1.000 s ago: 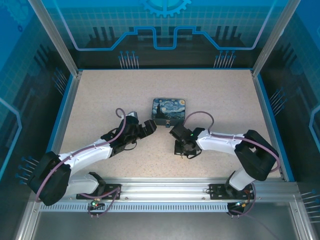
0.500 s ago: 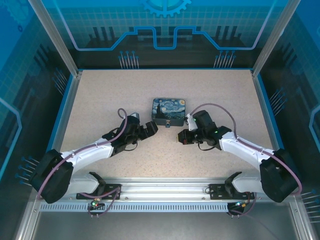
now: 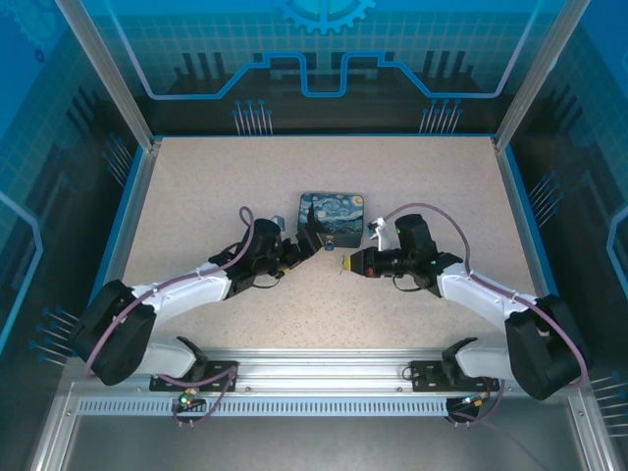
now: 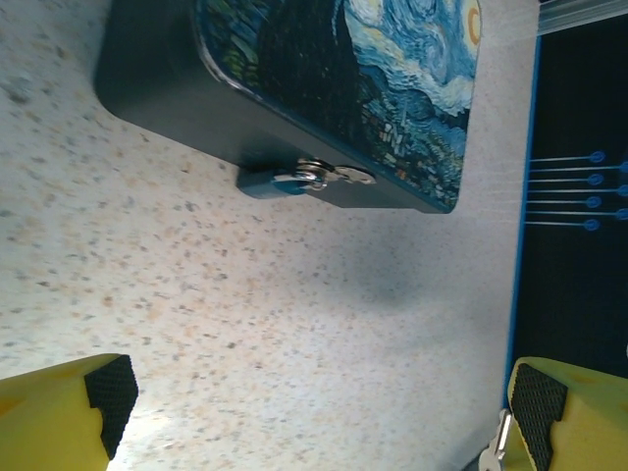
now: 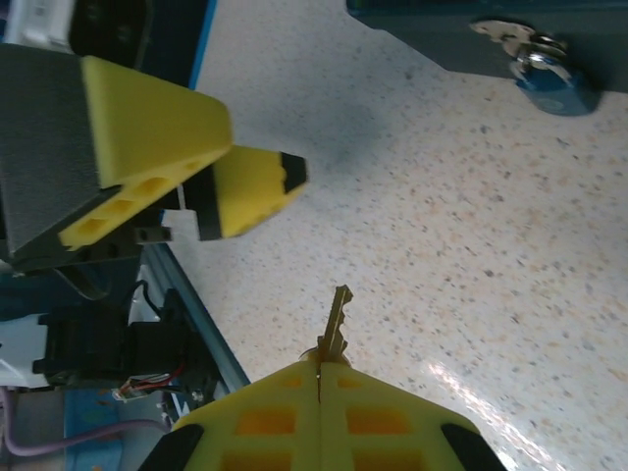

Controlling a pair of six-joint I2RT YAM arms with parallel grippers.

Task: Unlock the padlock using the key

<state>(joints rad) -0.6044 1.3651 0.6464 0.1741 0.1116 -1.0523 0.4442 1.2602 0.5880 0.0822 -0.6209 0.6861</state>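
Fingers [image 4: 59, 417] of the left gripper [image 4: 324, 397] stand wide apart with nothing between them. Each is yellow with a black pad, and they hover over the speckled beige table [image 4: 196, 294]. From above, that gripper sits just beside the front left corner of the tin [image 3: 332, 214]. The tin is a flat rectangular box whose lid is painted with dark blue swirls, a yellow moon and a black cypress shape.

The padlock [image 4: 270, 183] hangs from the clasp on the tin's near wall, about midway along it. Its body is teal-blue, small and rounded. A thin silvery shackle [image 4: 312, 177] runs from it through the tin's metal clasp [image 4: 351, 177]. The shackle looks seated in the body, though the wrist view is too soft to be sure. Any lettering on the padlock is too small to read.

To the right, the right gripper [image 5: 319, 365] is pressed tight on the key [image 5: 336, 316]. Its two yellow fingers meet flat along a seam, and the key's thin brassy blade, notched along one edge, sticks out past the tips. The key's head is hidden between the fingers. Its tip hangs above the table, near the padlock but apart from it, and apart from the left gripper's fingers as well.
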